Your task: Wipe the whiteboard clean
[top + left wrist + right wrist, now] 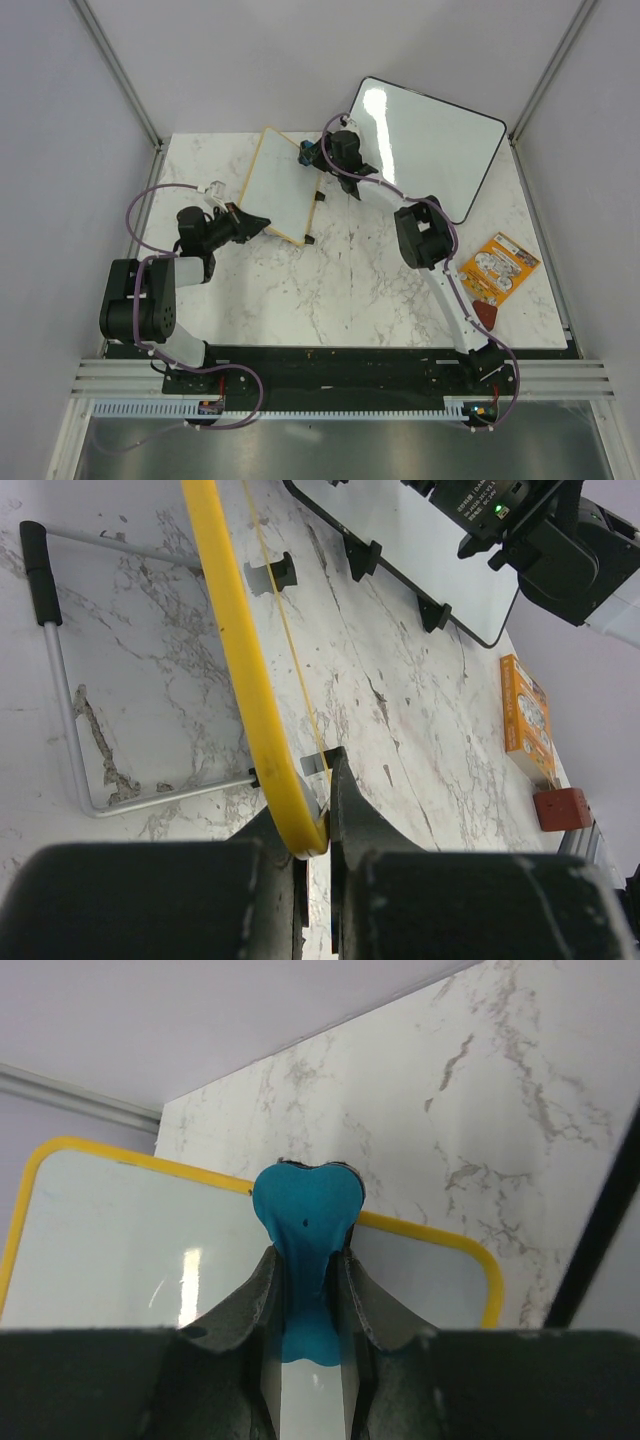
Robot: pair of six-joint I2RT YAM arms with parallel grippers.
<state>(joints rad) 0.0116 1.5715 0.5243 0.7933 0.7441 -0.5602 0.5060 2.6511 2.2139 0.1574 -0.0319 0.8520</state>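
Board: we see the small square white board with yellow frame [283, 188] tilted up near the desk's [350, 290] far edge, left of middle.
Left claw [318, 815]: its wrist view and the top view show us it pinching the frame's corner.
Right claw [307, 1280]: narrow, gripping a teal rubbery eraser [305, 1205] over the frame's top edge.
Around: large black-framed glossy board [430, 140], far-right corner; orange packet [497, 265], right edge.

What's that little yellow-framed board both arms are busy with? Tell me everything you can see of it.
The whiteboard is small, with rounded corners, a thin yellow frame and black clips on one edge. Its glossy white face shows no writing. It sits askew over the marble table. The left pincer clamps its near corner; the right pincer holds a blue piece at its far edge.
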